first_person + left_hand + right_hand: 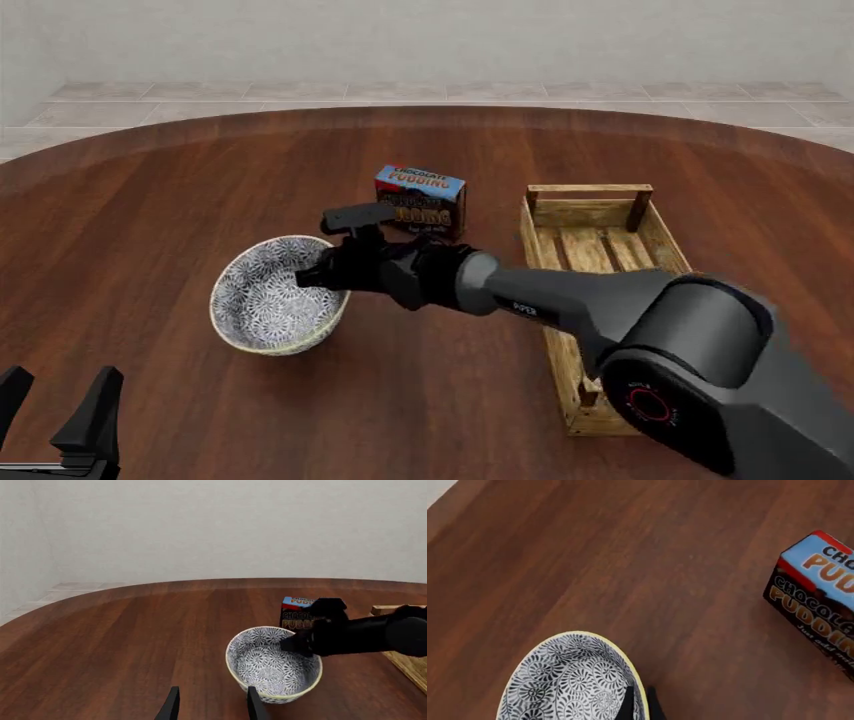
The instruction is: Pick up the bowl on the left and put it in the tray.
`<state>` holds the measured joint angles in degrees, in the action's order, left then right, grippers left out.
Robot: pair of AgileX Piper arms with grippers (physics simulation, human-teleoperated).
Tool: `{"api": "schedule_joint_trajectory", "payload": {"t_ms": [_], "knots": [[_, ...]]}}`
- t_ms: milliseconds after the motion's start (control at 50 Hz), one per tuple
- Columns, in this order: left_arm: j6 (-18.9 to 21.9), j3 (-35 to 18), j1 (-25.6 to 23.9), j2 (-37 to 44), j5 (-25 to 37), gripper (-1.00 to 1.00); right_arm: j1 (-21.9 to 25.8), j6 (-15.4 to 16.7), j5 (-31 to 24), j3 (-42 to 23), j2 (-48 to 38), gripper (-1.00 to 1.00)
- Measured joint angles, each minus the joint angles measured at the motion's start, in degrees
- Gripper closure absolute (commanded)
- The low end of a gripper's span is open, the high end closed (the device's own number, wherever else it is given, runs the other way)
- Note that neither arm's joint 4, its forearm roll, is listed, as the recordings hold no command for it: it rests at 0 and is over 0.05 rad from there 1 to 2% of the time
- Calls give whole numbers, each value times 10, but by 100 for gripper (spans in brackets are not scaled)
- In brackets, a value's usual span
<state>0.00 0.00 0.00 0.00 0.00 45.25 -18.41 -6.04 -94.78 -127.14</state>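
Left of the slatted wooden tray [594, 245], the right gripper [320, 277] pinches the patterned bowl [274, 293] rim with closed fingers, grasp step in hand; next, lift and carry rightward over the tray.

Round blue-and-white floral bowl [274, 296] with cream rim, tilted on the wood table left of centre, long light-wood slatted tray [597, 262] lying well to its right
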Motion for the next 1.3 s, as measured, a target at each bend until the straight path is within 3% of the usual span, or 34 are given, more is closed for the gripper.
{"api": "schedule_joint_trajectory", "payload": {"t_ms": [480, 1300], "knots": [[0, 0, 0, 0, 0, -100, 32, 31, 28, 105, 127, 100], [0, 0, 0, 0, 0, -100, 41, 36, 34, 159, 213, 100]]}}
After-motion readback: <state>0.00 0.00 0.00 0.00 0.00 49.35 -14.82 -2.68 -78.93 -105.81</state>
